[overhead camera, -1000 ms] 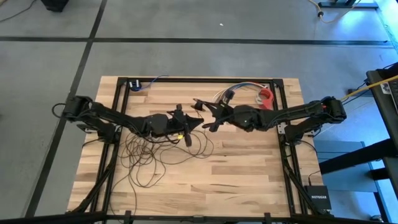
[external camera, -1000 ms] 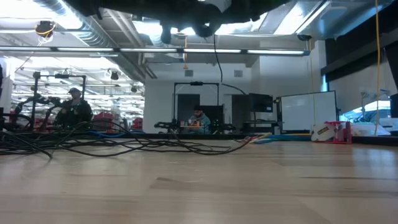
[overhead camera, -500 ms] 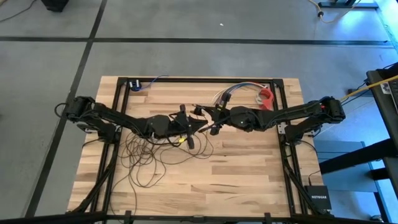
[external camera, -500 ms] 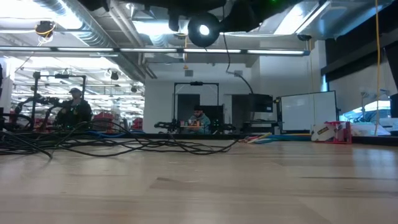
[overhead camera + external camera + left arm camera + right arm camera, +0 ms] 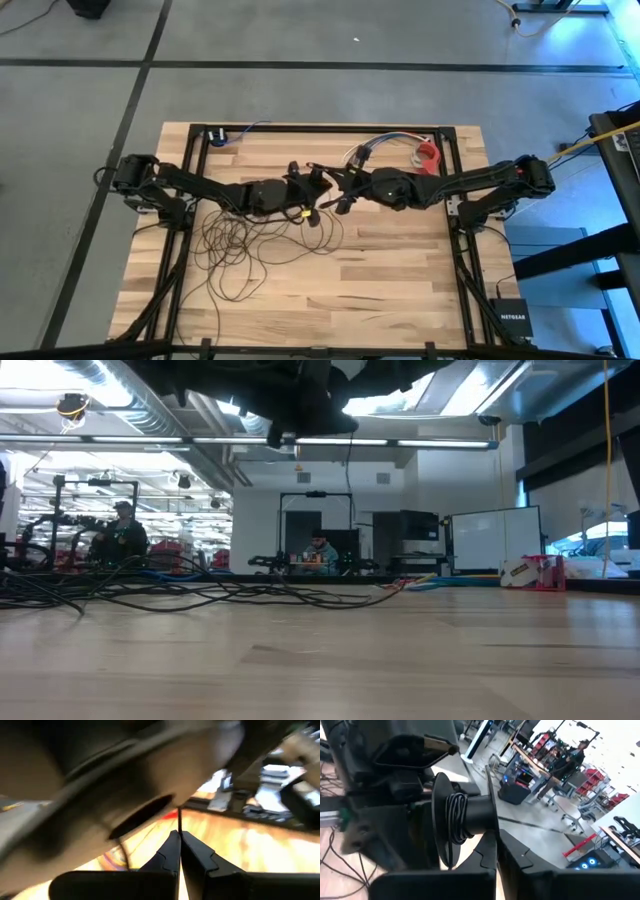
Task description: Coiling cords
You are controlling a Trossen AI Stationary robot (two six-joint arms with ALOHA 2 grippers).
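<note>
Since a second ago the two arms have drawn closer over mid-worktop (image 5: 400, 270). The cords (image 5: 235, 255) mostly sprawl loose at front left, so most coiling remains. Only the right wrist view shows a few turns wound on a black spool (image 5: 465, 817). The left end effector (image 5: 179, 851) is closed on a strand; the right end effector (image 5: 496, 851) is closed, its hold unclear.

We note two dark, near-black jointed arms, slender links widening to bulkier housings near the wrists. The left gripper (image 5: 179, 851) has matte black, angular fingers tapering to narrow tips with stepped inner edges. The right gripper (image 5: 496, 851) is likewise black and wedge-shaped. Thin black cables trail at both shoulders.
</note>
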